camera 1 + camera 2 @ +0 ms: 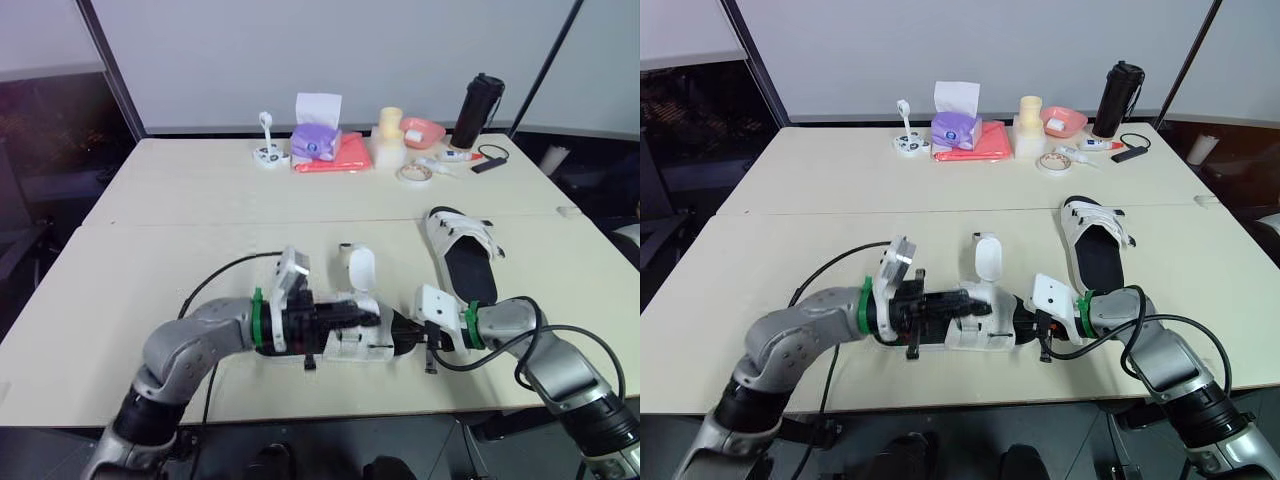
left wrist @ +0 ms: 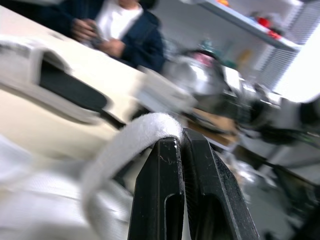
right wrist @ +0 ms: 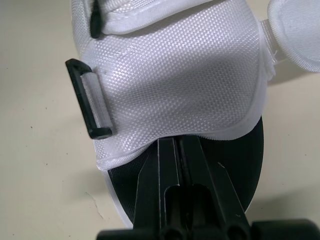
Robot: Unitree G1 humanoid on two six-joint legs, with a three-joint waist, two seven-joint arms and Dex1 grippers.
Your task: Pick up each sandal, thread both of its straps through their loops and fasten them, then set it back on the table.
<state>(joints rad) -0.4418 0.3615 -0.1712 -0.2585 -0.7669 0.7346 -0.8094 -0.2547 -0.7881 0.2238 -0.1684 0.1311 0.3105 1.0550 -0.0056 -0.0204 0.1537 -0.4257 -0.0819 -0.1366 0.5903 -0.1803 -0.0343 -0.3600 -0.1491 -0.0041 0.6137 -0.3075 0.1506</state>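
- Left eye view: the near sandal [image 1: 360,335] is lying at the lower centre of the frame on the surface [image 1: 200,240], with one white flap standing up. The left gripper [image 1: 358,312] is reaching in from the lower left and the right gripper [image 1: 405,335] from the lower right, both meeting at this sandal. The far sandal [image 1: 462,250] is lying right of centre, apart from both grippers.
- Right eye view: a dark bottle [image 1: 1115,98] is standing at the upper right, with a roll of tape [image 1: 1050,162] near it.
- Left wrist view: the left gripper's fingers are pressing together, pinching the white strap [image 2: 125,150], which is arching over their tips. A person [image 2: 127,30] is sitting at the top of the frame.
- Right wrist view: the right gripper's fingers are pressing together on the hem of the near sandal's white mesh upper, over the black footbed. A black loop [image 3: 89,100] is sticking out at the left.
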